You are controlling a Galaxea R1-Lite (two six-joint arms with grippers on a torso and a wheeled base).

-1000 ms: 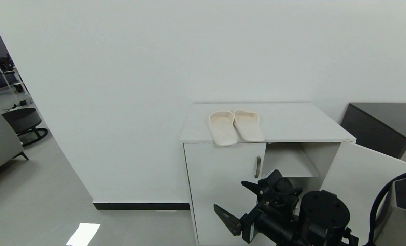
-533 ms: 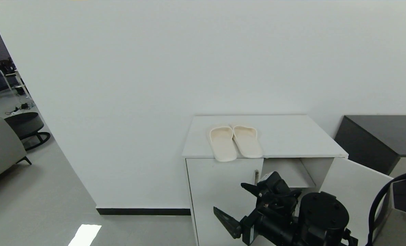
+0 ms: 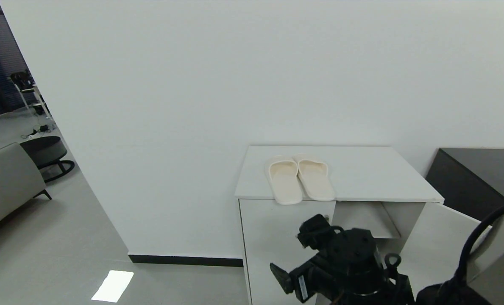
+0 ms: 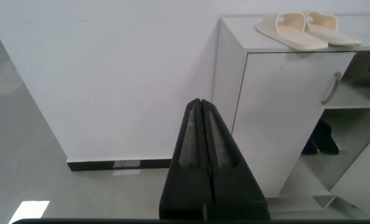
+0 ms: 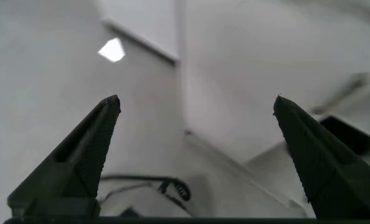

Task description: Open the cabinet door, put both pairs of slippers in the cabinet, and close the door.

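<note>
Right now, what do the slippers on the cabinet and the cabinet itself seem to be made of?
Slippers: likely soft moulded foam or rubber, cream, matte; one-piece shape, no seams visible. Cabinet: probably laminated board, white, smooth, slightly matte; flat panels with sharp edges. Its handle looks like brushed metal.

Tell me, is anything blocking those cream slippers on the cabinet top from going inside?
Nothing visible does: the right door hangs open, baring a shelf. The slippers lie above the shut left door.

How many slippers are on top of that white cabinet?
2. The left slipper and right slipper lie side by side at the cabinet top's front edge, above the shut door. Dark shapes inside the open side may be more.
</note>
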